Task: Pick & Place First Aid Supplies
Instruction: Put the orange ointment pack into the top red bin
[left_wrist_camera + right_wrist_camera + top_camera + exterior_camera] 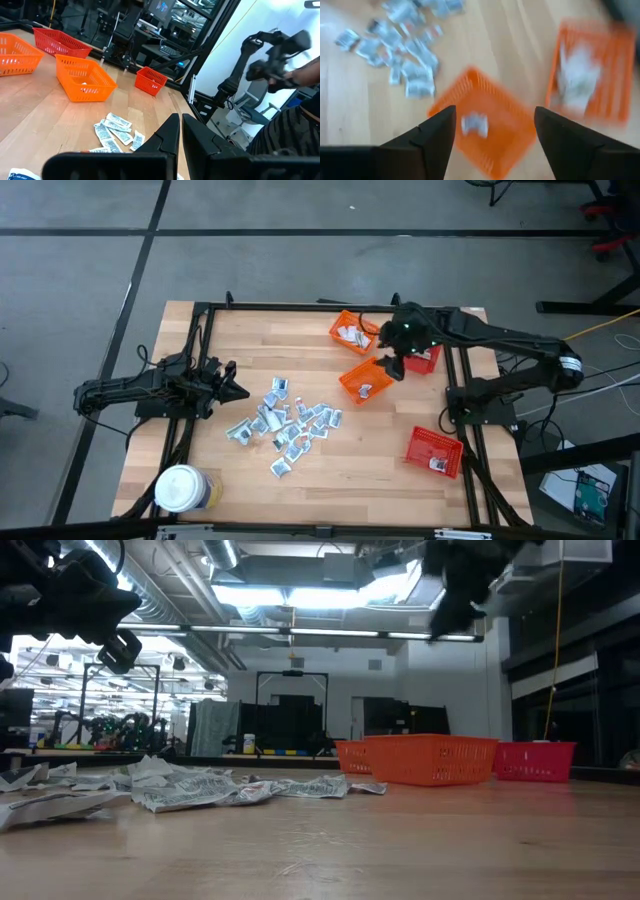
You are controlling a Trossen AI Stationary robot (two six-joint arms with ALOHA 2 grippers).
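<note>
Right pincer: the right pincer (392,366) hung over the middle orange basket (365,379), fingers spread wide, nothing between them.
Middle basket: one sachet (474,124) lay inside, seen straight down past the right pincer's fingers.
Far orange basket: at 12 o'clock from the middle one, the far orange basket (352,333) held several white packets (350,334).
Sachet pile: the loose first aid sachets (287,421) lay scattered mid-counter, at 8 o'clock from the middle basket.
Left pincer: the left pincer (236,388) was clenched, empty, at 9 o'clock of the pile.
Red baskets: one red basket (424,360) sat just beside the right pincer at 3 o'clock; another (435,451) sat near the counter (370,470) edge at 4 o'clock of the pile.
Jar: a white-lidded jar (181,488) stood at 7 o'clock of the pile.
</note>
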